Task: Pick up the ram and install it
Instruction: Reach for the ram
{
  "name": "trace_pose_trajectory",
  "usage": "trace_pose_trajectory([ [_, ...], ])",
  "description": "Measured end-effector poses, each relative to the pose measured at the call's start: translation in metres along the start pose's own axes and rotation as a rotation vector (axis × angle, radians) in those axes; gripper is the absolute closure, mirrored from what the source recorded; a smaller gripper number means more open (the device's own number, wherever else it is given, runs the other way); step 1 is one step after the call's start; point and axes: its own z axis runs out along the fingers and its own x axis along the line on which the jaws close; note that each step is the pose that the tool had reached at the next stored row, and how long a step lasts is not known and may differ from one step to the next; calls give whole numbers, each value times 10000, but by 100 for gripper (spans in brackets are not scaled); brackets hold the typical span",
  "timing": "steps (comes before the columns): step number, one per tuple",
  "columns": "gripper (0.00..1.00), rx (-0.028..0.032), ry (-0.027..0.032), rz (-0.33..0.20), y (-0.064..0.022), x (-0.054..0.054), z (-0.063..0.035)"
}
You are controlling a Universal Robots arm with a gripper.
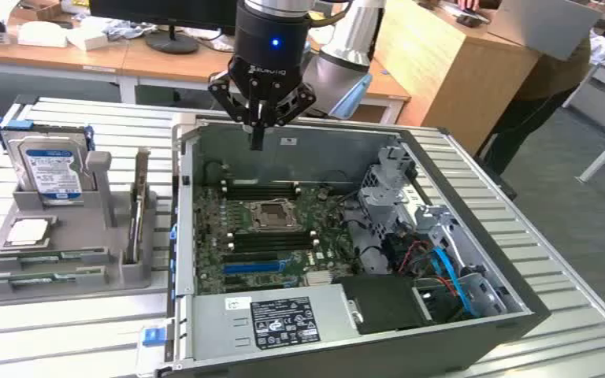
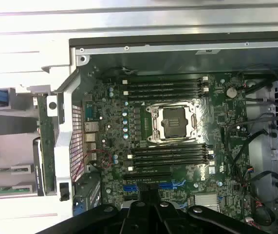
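The ram (image 1: 135, 206) is a thin green stick standing on edge in a grey holder (image 1: 124, 272) at the exterior view's left, beside the open computer case (image 1: 471, 311). In the wrist view the ram (image 2: 45, 146) appears as a narrow green strip at the lower left edge. My gripper (image 1: 258, 135) hangs above the open case, shut with nothing between its fingers, well apart from the ram. Its dark fingers (image 2: 147, 202) point down over the motherboard (image 2: 109, 122). Black memory slots (image 2: 170, 156) lie on both sides of the open CPU socket (image 2: 174, 122).
The holder also carries a silver hard drive (image 1: 53, 169) with a blue-white label, a square silver CPU chip (image 1: 29, 231) and a larger upright card. Inside the case are a drive cage (image 1: 392, 185), cables (image 1: 439, 264) and a power supply (image 1: 281, 319). A person (image 1: 539, 87) stands at the back right.
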Motion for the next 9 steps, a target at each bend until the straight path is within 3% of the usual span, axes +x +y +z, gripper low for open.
trace_pose_trajectory([
  [9,90,0,0,0,0,0,0],
])
